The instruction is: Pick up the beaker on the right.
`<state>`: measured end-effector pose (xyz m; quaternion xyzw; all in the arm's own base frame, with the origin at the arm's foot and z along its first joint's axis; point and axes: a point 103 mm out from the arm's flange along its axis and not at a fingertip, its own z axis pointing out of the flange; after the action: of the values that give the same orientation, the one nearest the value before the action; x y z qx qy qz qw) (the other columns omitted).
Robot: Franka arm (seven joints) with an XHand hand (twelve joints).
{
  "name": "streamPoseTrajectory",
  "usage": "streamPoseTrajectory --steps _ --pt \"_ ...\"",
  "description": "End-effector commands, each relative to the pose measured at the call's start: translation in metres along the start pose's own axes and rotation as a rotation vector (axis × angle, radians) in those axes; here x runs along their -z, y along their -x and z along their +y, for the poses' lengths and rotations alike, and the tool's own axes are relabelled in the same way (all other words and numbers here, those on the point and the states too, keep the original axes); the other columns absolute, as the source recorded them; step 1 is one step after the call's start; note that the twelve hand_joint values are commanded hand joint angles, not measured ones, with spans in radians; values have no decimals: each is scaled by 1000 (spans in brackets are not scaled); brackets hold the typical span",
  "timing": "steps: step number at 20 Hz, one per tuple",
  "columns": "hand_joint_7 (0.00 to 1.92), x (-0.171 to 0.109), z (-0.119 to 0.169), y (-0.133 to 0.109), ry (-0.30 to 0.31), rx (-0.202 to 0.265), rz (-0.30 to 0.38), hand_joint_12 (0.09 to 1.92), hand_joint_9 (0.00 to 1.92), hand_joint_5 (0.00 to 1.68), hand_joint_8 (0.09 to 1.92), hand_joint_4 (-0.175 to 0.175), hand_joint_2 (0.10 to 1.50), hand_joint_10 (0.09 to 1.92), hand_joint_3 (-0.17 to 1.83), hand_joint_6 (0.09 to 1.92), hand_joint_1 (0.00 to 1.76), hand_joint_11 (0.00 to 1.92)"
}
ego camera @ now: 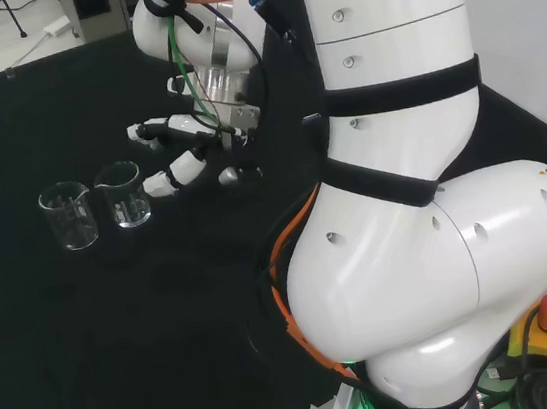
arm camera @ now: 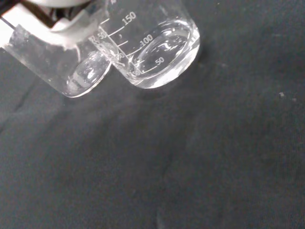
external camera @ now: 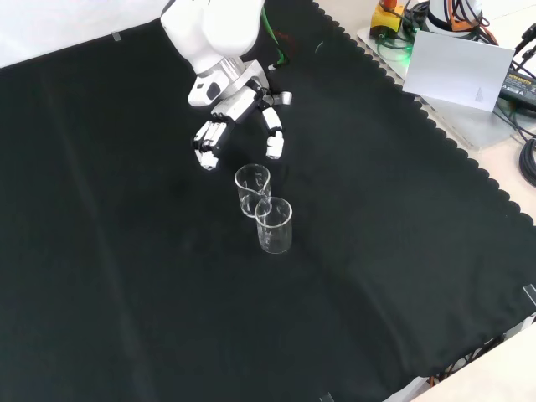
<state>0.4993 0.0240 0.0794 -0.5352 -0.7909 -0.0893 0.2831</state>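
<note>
Head view: two clear glass beakers stand side by side on the black cloth; the right-hand beaker is the task's thing, with the left-hand beaker just beside it.
Front view: the same pair stand one behind the other, the target being the upper one, nearest the hand; the other sits lower and seems to touch it or nearly so.
Hand state: the hand is spread, fingers relaxed and apart, nothing held; it hovers near the target's right side in the head view, not touching it.
Fingers: in the front view the fingers and thumb point down toward the beaker, apart from its rim.
Look of target: small, straight-walled, transparent, pour lip at the rim, printed graduation marks on the wall; appears empty.
Wrist view: both beaker bases are close together on the cloth, glass bright against the dark weave.
Handling (judgement): light, rigid, smooth-walled so likely slippery; breakable if tipped or knocked.
Where to hold (judgement): around the mid-wall, thumb opposite fingers.
Risk (judgement): a finger going between the two could nudge the neighbour.
</note>
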Motion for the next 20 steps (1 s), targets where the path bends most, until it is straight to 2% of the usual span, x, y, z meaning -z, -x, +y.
streamPoseTrajectory --steps 1,11,20 --pt "171 -14 9 -4 -12 20 47 1064 296 218 520 -26 489 626 600 87 827 0" --pt "281 -32 18 -7 -42 17 127 1138 381 325 553 -34 473 625 665 87 826 0" --pt "295 -43 24 -11 -14 20 185 1156 389 351 558 -36 466 616 677 87 824 0"
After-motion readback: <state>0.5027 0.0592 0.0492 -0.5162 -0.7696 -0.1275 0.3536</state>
